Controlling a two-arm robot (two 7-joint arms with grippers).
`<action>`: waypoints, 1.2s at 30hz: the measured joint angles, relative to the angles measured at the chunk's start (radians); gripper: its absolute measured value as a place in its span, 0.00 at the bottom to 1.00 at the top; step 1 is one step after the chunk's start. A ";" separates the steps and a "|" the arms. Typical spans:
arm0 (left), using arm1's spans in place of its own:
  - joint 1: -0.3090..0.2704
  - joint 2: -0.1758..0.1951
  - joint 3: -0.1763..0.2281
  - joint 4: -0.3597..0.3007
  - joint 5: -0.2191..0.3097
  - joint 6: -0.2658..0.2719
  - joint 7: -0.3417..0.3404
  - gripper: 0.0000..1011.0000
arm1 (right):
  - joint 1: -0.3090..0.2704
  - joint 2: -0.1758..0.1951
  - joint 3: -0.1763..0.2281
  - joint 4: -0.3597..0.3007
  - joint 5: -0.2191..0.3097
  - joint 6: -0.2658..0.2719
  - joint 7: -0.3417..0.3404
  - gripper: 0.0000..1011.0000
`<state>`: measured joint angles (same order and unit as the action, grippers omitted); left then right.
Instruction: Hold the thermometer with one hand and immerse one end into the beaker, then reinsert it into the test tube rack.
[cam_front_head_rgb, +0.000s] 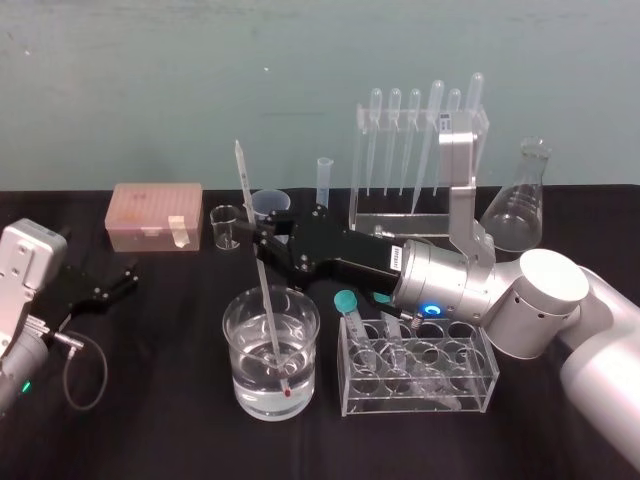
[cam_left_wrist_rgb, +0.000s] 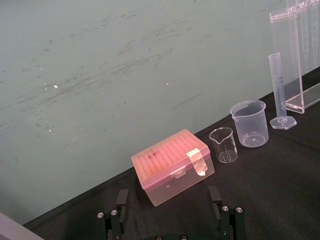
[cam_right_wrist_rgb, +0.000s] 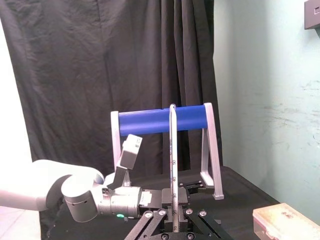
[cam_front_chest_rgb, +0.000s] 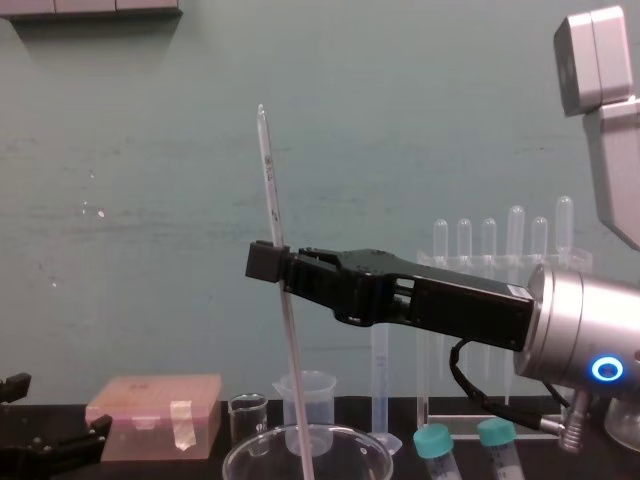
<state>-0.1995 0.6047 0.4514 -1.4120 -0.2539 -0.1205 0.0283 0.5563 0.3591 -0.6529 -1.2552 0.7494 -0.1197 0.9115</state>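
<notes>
Lower left: left pincer (cam_front_head_rgb: 112, 284), agape, empty.
Lower centre: beaker (cam_front_head_rgb: 300, 370) of water; thermometer (cam_front_head_rgb: 248, 195) tilted, tip submerged.
Centre: right pincer (cam_front_head_rgb: 262, 240), clamped mid-stem. We judge the glass light, stiff, slippery and brittle.
Upper right: rack (cam_front_head_rgb: 390, 220).

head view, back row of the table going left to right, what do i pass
pink box → tiny glass beaker → small plastic beaker → graduated cylinder → tall clear acrylic rack → conical flask
</notes>
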 joint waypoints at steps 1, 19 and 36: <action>0.000 0.000 0.000 0.000 0.000 0.000 0.000 1.00 | 0.000 0.000 0.000 0.000 0.000 0.000 0.000 0.06; 0.000 0.000 0.000 0.000 0.000 0.000 0.000 1.00 | 0.001 0.001 -0.003 0.001 0.001 0.004 0.000 0.06; 0.000 0.000 0.000 0.000 0.000 0.000 0.000 1.00 | 0.006 -0.004 -0.005 0.009 0.002 0.004 0.003 0.06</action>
<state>-0.1995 0.6047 0.4514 -1.4120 -0.2539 -0.1205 0.0283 0.5625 0.3551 -0.6577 -1.2460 0.7516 -0.1160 0.9145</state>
